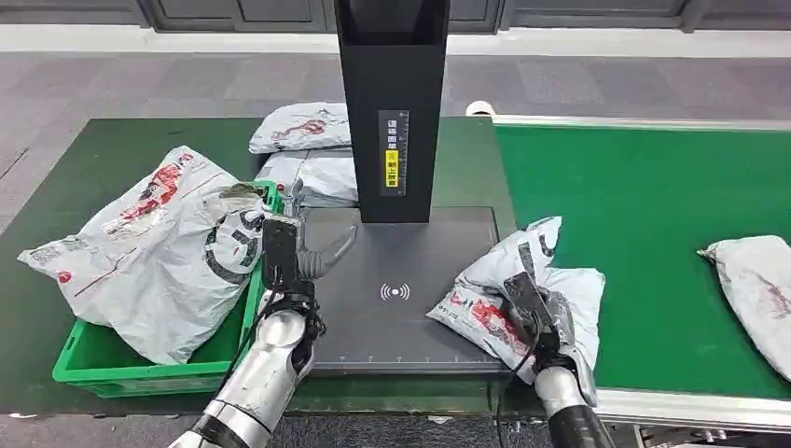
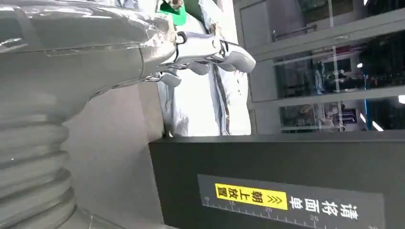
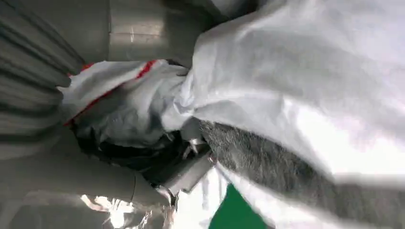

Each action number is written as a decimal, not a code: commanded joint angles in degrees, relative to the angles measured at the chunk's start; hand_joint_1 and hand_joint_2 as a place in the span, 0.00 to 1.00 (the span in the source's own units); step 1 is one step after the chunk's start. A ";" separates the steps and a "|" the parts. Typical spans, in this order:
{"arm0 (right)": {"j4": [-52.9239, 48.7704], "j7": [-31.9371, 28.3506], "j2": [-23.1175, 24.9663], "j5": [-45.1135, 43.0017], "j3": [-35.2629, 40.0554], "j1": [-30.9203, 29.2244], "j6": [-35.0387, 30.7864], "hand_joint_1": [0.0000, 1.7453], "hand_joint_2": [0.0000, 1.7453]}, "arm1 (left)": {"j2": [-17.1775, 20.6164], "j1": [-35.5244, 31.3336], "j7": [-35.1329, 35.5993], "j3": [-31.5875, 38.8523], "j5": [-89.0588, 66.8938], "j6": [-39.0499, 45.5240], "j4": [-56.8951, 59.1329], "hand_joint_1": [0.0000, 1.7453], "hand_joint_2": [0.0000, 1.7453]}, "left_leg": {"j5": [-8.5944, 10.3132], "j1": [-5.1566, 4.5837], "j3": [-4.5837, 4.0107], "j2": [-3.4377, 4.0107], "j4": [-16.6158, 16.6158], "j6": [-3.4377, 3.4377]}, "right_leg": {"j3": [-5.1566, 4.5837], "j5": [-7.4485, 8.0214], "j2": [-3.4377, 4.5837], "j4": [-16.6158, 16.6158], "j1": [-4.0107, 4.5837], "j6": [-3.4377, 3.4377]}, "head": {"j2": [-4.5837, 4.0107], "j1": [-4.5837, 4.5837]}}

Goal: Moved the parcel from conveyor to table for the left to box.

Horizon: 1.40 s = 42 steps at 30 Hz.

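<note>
A crumpled grey parcel bag with red print point(image 1: 522, 285) lies across the right edge of the dark scanner pad point(image 1: 392, 322) and the green conveyor point(image 1: 644, 243). My right hand point(image 1: 536, 313) grips its near end; in the right wrist view the bag point(image 3: 286, 81) is bunched against my fingers. My left hand point(image 1: 298, 250) hovers above the pad's left side beside the green box point(image 1: 93, 359), fingers apart and holding nothing. The left wrist view shows its thumb point(image 2: 215, 50) out with nothing around it.
The green box holds a large grey bag point(image 1: 159, 247). Two more bags point(image 1: 303, 149) lie behind it. A black scanner post point(image 1: 392, 103) rises from the pad's far side. Another parcel point(image 1: 760, 289) lies at the conveyor's right edge.
</note>
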 commanded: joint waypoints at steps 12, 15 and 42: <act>-18.83 -9.01 2.97 -17.87 24.10 -13.77 0.29 1.00 1.00 | -1.52 -6.37 -3.98 -0.73 2.28 -0.22 10.05 0.00 1.00 | 0.39 -0.13 -1.23 0.05 0.01 0.01 | -1.32 0.15 -0.36 0.22 -0.05 -0.06 | 0.00 -0.02; -13.28 -7.32 3.23 -18.26 28.89 -19.21 3.25 1.00 1.00 | -1.66 -7.80 -4.35 -1.68 3.62 -0.53 11.66 0.00 1.00 | 0.39 -0.15 -1.35 0.20 0.09 0.02 | -1.46 0.19 -0.20 0.31 -0.06 -0.04 | 0.00 -0.02; -6.07 1.54 -0.86 -8.73 29.65 -9.35 2.43 0.00 0.00 | 1.68 -3.18 -6.83 -0.68 9.63 4.54 0.85 0.00 1.00 | 0.58 -0.15 -1.45 -0.68 -0.08 0.00 | -1.30 0.17 -1.04 0.12 -0.03 -0.05 | 0.00 -0.02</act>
